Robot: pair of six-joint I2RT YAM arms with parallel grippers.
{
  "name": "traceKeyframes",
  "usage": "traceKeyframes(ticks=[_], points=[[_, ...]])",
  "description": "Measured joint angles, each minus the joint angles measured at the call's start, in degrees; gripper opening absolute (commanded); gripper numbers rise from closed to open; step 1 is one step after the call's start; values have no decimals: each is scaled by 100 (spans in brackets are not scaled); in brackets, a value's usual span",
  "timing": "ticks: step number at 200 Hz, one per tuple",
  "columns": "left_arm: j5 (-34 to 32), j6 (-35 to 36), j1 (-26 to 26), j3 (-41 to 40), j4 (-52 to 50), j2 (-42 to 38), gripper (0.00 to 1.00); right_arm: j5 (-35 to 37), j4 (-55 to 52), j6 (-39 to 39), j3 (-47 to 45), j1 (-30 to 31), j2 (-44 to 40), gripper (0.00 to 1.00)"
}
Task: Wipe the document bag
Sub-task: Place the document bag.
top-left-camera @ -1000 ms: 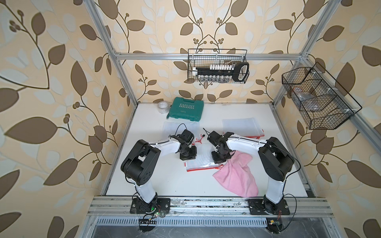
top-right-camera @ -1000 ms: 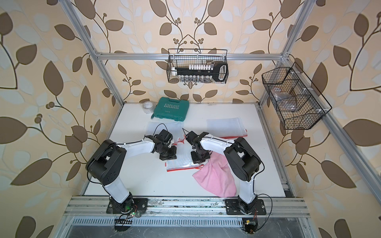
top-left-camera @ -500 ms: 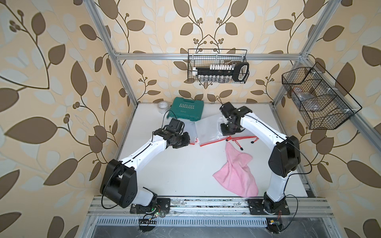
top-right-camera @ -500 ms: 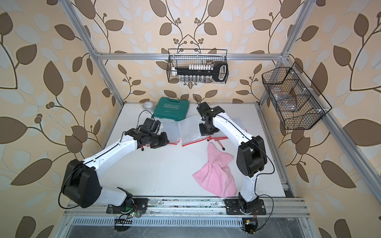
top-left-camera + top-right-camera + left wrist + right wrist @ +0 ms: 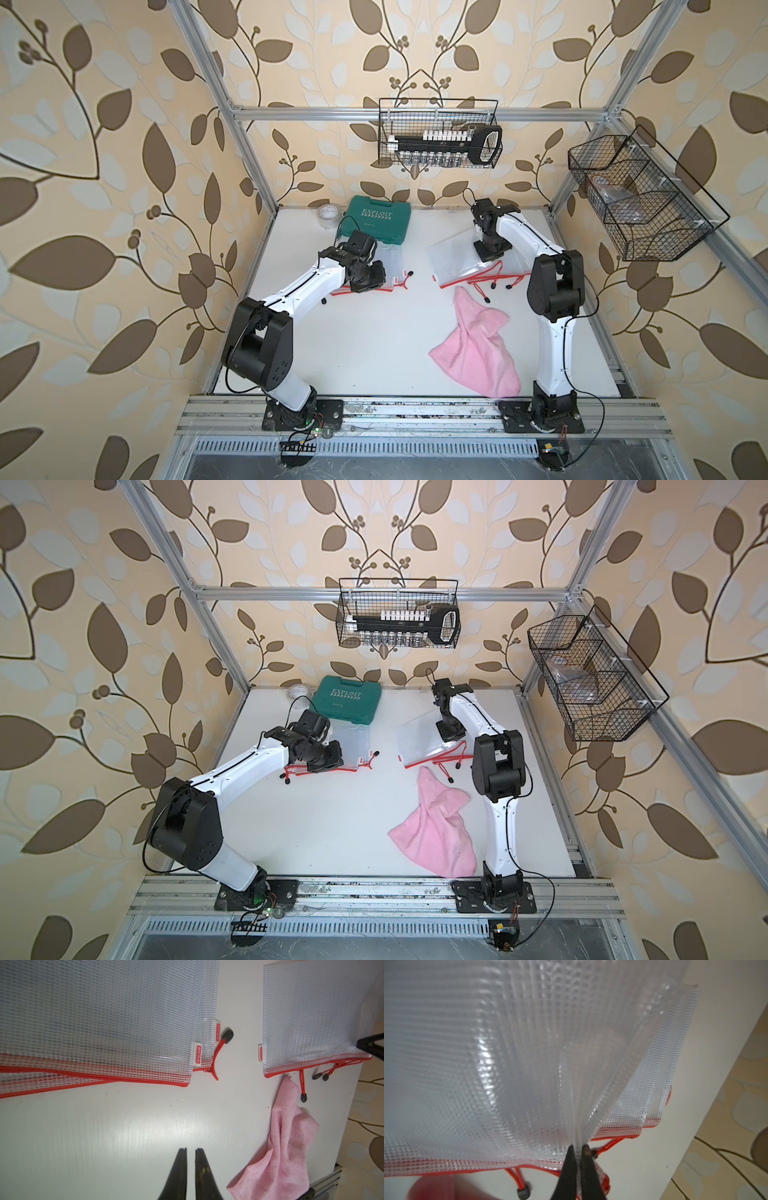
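Observation:
Several clear mesh document bags with red zips lie in two piles, a left pile (image 5: 395, 262) (image 5: 104, 1022) and a right pile (image 5: 455, 259) (image 5: 307, 1022). My right gripper (image 5: 492, 249) (image 5: 578, 1147) is shut on the edge of the top document bag (image 5: 529, 1064) of the right pile, lifting it off the bags beneath (image 5: 654, 1095). My left gripper (image 5: 368, 278) (image 5: 190, 1149) hovers over bare table in front of the left pile, its jaws a narrow slit apart with nothing between them. A pink cloth (image 5: 478, 345) (image 5: 291, 1147) lies crumpled at front right, untouched.
A green tool case (image 5: 378, 218) and a tape roll (image 5: 329, 215) sit at the back left. A wire basket (image 5: 438, 139) hangs on the back wall, another wire basket (image 5: 640, 199) on the right wall. The right pile lies near the table's right edge (image 5: 353, 1088).
Both grippers left the table's middle, where they met over a bag beside the cloth. The right one carried that bag back and right onto the right pile. The left jaws parted slightly.

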Motion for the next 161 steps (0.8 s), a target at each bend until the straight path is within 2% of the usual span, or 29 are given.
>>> traceKeyframes(ticks=[35,110,116,130,161], points=[[15,98,160,313,-7,264,12,214,9,-313,387,-372,162,0],[125,229,492,404,-42,514,13,356,11,-540,345,-439,568,0],[131,240,531,407,-39,514,13,380,11,-542,334,-442,570,6],[138,249,608,407,-42,514,15,448,17,-533,330,-446,570,39],[162,262,791,407,-39,514,17,584,39,-474,323,-446,570,72]])
